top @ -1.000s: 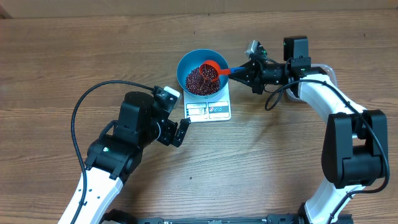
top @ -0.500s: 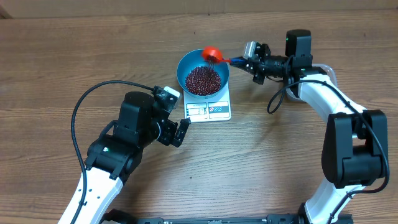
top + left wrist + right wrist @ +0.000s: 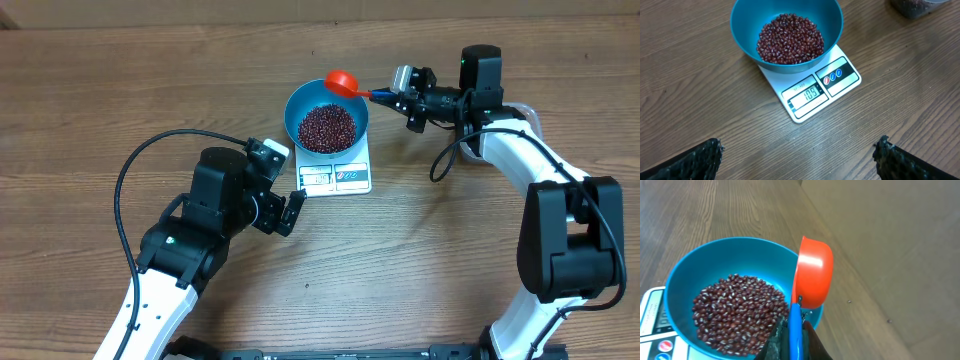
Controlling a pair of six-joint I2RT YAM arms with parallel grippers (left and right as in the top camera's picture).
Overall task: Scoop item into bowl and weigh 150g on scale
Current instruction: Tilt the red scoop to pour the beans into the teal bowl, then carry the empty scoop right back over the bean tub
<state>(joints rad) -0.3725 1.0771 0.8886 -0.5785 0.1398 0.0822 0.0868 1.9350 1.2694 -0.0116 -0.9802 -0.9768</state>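
The blue bowl [image 3: 295, 110] stands on the white scale [image 3: 335, 177] and holds a pile of dark red beans [image 3: 327, 125]. My right gripper [image 3: 395, 97] is shut on the blue handle of a red scoop [image 3: 342, 81], which hangs tipped on its side over the bowl's far right rim. From the right wrist, the scoop [image 3: 814, 272] shows its outer side above the beans [image 3: 740, 312] and the bowl [image 3: 700, 270]. My left gripper [image 3: 800, 160] stands open and empty over bare table in front of the scale [image 3: 815, 92], whose display reads 109.
A clear tub [image 3: 912, 6] holding more beans sits at the far right, behind my right arm [image 3: 530, 115]. A black cable [image 3: 150, 150] loops over the table beside the left arm. The table's back edge runs just beyond the bowl.
The scoop, full and low in the bowl a second ago, has been lifted to the far rim and tipped, and its beans have dropped into the bowl. The left arm has stayed still.
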